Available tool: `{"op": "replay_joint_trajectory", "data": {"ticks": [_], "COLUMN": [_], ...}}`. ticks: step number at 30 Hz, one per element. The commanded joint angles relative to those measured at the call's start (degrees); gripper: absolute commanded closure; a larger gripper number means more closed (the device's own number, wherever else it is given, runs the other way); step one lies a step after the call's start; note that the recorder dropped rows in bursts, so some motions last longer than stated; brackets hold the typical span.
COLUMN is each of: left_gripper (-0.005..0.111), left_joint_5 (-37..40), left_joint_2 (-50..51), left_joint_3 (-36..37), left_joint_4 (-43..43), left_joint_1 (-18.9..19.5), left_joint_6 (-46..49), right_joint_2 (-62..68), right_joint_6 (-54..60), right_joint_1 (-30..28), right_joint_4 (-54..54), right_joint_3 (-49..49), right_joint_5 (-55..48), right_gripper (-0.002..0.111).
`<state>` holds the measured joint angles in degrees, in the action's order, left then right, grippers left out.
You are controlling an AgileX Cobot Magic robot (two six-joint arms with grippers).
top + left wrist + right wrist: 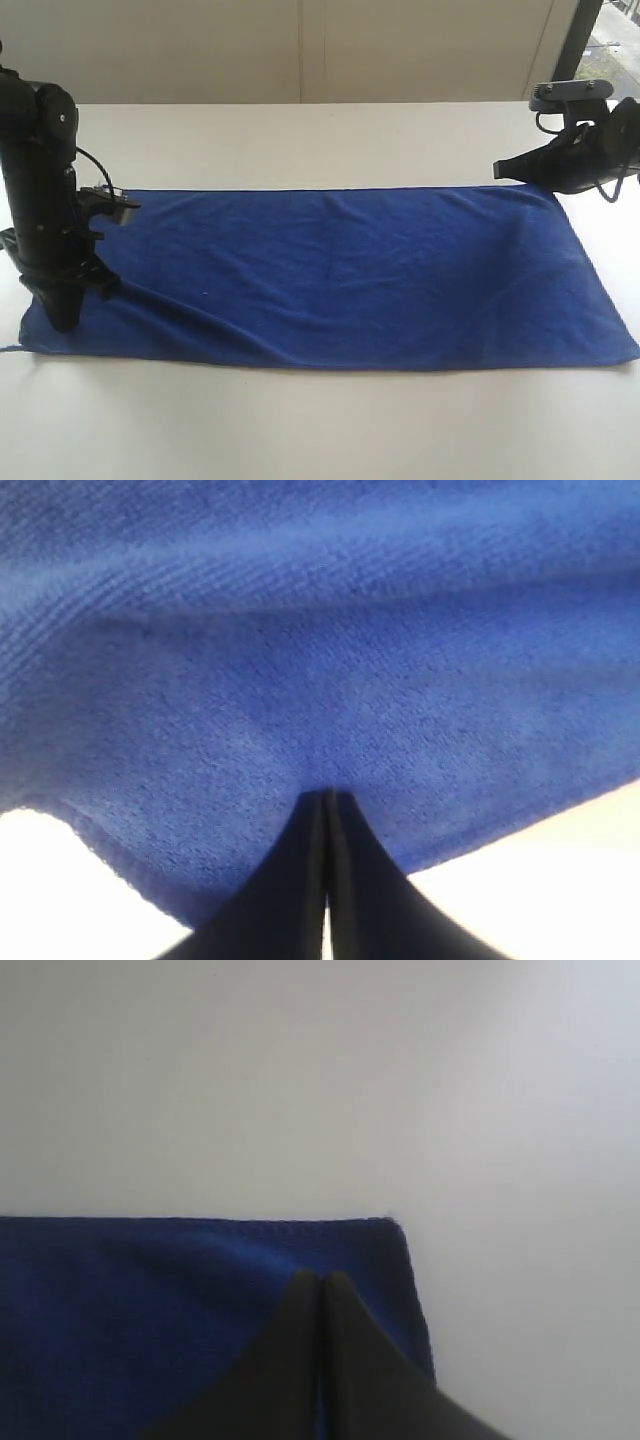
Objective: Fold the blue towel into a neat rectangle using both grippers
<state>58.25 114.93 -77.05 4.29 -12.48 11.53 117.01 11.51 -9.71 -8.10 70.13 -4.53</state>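
Note:
The blue towel (340, 275) lies spread lengthwise on the white table, with a loose thread at its near-left corner. My left gripper (62, 320) points straight down near that corner. Its jaws are shut, tips pinching the cloth (330, 680), and a crease runs from there toward the towel's middle. My right gripper (503, 170) is tilted partway down just above the far-right corner. In the right wrist view its jaws (320, 1278) are shut over the towel's corner (200, 1290), with nothing seen between them. The far-left corner is hidden behind the left arm.
The white table (320, 430) extends past the towel on all sides. A pale wall stands behind its far edge. A dark window frame (580, 40) is at the back right.

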Motion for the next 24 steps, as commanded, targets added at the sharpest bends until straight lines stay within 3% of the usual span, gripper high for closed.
{"op": "replay_joint_trajectory", "data": {"ticks": [1,24], "left_gripper": [0.107,0.107], "left_joint_5": [1.76,6.31], "left_joint_2": [-0.24,2.37], "left_joint_3": [0.45,0.45], "left_joint_4": [-0.49,2.83], "left_joint_1": [-0.25,-0.25], "left_joint_6": [0.3,0.3], "right_joint_2": [-0.49,-0.49], "right_joint_6": [0.33,0.33], "right_joint_1": [-0.08,-0.08], "right_joint_4": [0.37,0.37], "right_joint_3": [-0.25,-0.25], "right_joint_5": [-0.16,-0.37], "right_gripper": [0.108,0.108]}}
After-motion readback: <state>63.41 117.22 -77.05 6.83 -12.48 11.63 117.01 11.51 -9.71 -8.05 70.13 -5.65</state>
